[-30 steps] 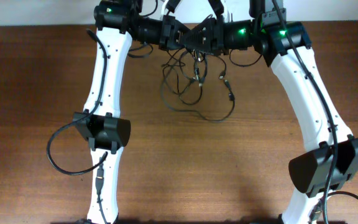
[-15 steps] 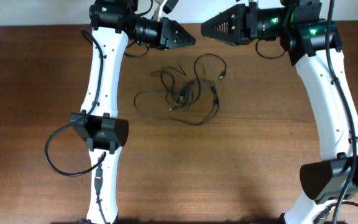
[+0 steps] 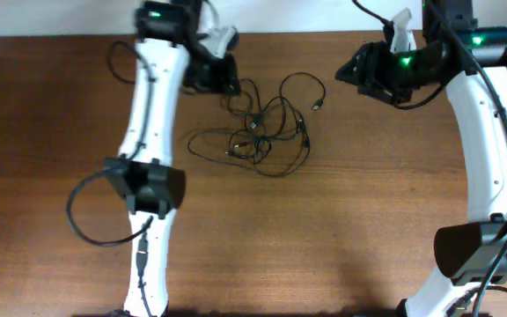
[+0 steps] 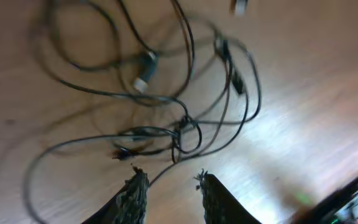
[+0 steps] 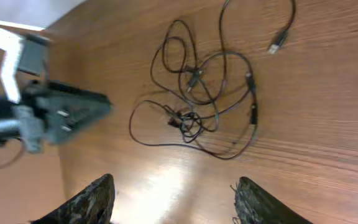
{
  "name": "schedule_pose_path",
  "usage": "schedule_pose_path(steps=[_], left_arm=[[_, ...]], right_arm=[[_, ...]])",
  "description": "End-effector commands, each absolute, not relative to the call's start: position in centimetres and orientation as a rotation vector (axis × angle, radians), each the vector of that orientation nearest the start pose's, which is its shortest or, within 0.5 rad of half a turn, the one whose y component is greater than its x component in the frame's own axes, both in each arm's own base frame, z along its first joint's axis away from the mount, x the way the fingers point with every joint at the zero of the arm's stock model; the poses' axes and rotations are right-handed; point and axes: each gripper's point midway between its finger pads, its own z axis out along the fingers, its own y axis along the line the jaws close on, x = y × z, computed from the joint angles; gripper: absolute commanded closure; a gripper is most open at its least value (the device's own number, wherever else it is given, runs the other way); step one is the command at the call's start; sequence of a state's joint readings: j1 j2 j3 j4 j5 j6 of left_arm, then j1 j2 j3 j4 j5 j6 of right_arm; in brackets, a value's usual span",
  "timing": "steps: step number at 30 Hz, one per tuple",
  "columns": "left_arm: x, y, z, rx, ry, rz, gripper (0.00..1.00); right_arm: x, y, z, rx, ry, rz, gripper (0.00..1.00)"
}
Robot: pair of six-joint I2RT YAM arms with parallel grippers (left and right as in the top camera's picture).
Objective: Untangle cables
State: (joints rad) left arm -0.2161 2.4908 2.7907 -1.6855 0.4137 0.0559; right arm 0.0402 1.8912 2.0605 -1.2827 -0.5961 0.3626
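**Cable untangle: both jaws empty, clump lying loose, time for a new grab**

So the cables (image 3: 252, 132) are lying in one loose bundle on the counter (image 3: 324, 246), and nothing is gripping them. The left jaws are parted a bit with nothing between them. In the left wrist view the fingers (image 4: 135, 196) sit just short of the tangle, and the tight little knot (image 4: 182, 127) is right ahead of the tips. One strand runs close to the gap, but it doesn't look pinched. The right jaws are spread wide and also empty. Their fingers (image 5: 95, 199) are well back from the pile, which lies ahead of them and between the two sides.

My read is that we're between pulls and a fresh grasp needs picking. Big loops fan out around the knot, and one plug end (image 3: 317, 106) sticks out on the side towards the right jaws, clear of the mess.

For the next move I'd have the left jaws drop onto a strand by the knot and pin it. The right jaws would come in for that free plug end and draw it away from the left. The wires are thin, so either pinch has to close fully and land squarely, or it'll just slide off.
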Motion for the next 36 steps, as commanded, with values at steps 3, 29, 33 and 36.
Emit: schedule_pose_path(steps=[3, 29, 33, 36], left_arm=[[41.5, -21.0, 12.0, 0.952, 2.993, -0.473, 0.83], [40.2, -23.2, 0.0, 0.993, 3.067, -0.245, 0.88], [40.0, -23.2, -0.2, 0.922, 3.099, -0.247, 0.89], [38.6, -23.5, -1.8, 0.958, 3.121, -0.239, 0.89]], right_arm=[[42.3, 10.1, 26.8, 0.226, 2.679, 0.805, 0.34], [41.8, 10.0, 26.6, 0.189, 2.699, 0.791, 0.29], [41.8, 10.0, 26.5, 0.19, 2.699, 0.791, 0.29], [41.8, 10.0, 26.6, 0.189, 2.699, 0.791, 0.29]])
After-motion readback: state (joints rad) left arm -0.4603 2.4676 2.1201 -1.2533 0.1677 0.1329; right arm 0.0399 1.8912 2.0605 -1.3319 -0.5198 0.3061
